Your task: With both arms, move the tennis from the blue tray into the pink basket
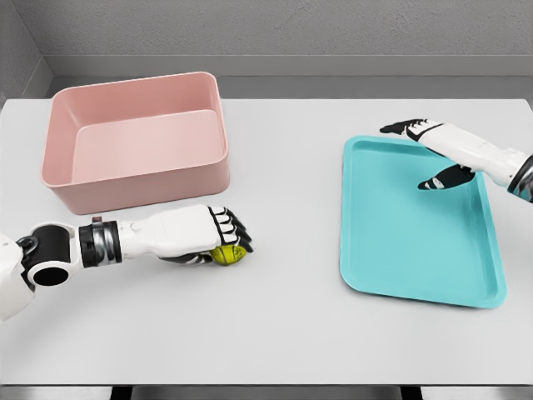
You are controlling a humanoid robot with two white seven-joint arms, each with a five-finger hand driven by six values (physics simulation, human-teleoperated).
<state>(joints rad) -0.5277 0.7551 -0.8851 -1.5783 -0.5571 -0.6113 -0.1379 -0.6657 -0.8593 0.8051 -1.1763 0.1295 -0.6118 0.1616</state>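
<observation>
Head view: tennis ball (226,255) sits under the curled fingers (231,227) of the left hand (200,236), low over the desk (283,333), just in front of the pink basket (137,142). Only a sliver of yellow-green shows below the knuckles and palm (rest of the ball is hidden by the hand). Left hand is clenched around the ball, fingers wrapped over its top and far side, thumb tucked beneath; can't tell whether the ball touches the desk or is lifted just clear. Left arm comes in from the lower left edge, forearm roughly level, pointing right.

Ball is outside both containers: near the basket's front wall but not in it, and well apart from the tray (416,250) to the right. Basket stands upright at the upper left of the desk, open side up. Tray lies flat on the right side, teal-blue in colour.

Right hand (433,154) hovers over the tray's upper right corner, arm entering from the right edge. It is released: fingers stretched out toward the left past the tray's top rim, thumb hanging down separately over the tray floor, nothing in it (no contact with the tray that I can make out).
</observation>
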